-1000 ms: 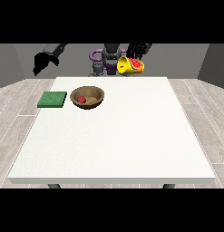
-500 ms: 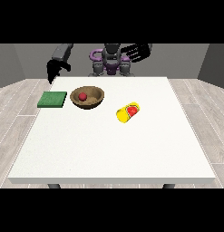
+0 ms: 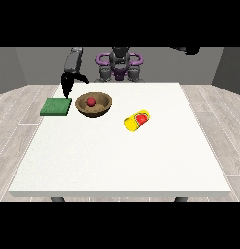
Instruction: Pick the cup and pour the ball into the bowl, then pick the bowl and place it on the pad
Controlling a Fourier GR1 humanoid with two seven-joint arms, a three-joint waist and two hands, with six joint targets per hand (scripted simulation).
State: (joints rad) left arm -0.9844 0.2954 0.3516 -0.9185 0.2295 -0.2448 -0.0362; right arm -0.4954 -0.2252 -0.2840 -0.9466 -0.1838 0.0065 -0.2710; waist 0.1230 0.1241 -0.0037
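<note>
While the red ball (image 3: 92, 101) sits inside the brown bowl (image 3: 94, 105), the yellow cup (image 3: 137, 120) lies on its side well apart on the white table (image 3: 116, 160). A green pad (image 3: 56, 106) lies just beside the bowl. At the view's left, a hand (image 3: 68, 82) hangs above the gap between pad and bowl; its fingers are apart. At the view's right, another hand (image 3: 189, 49) is raised high, its fingers unclear. Risk: a tilted lift could spill the ball, or set the bowl half off the pad.
</note>
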